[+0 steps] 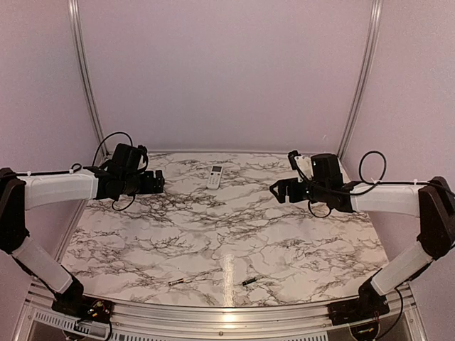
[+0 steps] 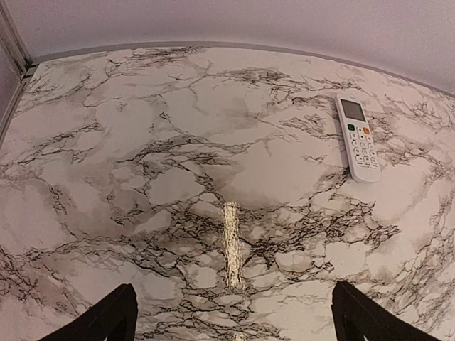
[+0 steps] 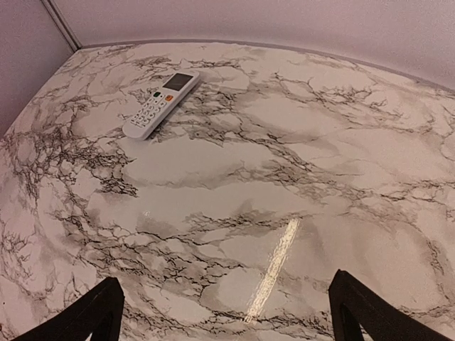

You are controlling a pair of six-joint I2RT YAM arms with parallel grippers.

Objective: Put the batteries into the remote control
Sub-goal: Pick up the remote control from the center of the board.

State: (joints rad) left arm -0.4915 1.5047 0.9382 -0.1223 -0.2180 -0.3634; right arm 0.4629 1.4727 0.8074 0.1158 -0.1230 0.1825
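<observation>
One table (image 1: 213, 234), marble-patterned, white with dark veining. Two black end tools, the left gripper (image 1: 158, 182) and the right gripper (image 1: 279, 190), raised over the table's left and right sides, each with jaws spread wide and nothing between them. One remote control (image 1: 215, 177), slim and white, lying face up near the middle of the far edge, screen end towards that edge. One silvery battery (image 1: 176, 282) and one dark battery (image 1: 249, 281), lying flat by the near edge, apart from each other and well apart from the remote control. Only the top view shows the two batteries; only the wrist views resolve the remote control's grey screen, green and orange keys and rows of pale buttons.
</observation>
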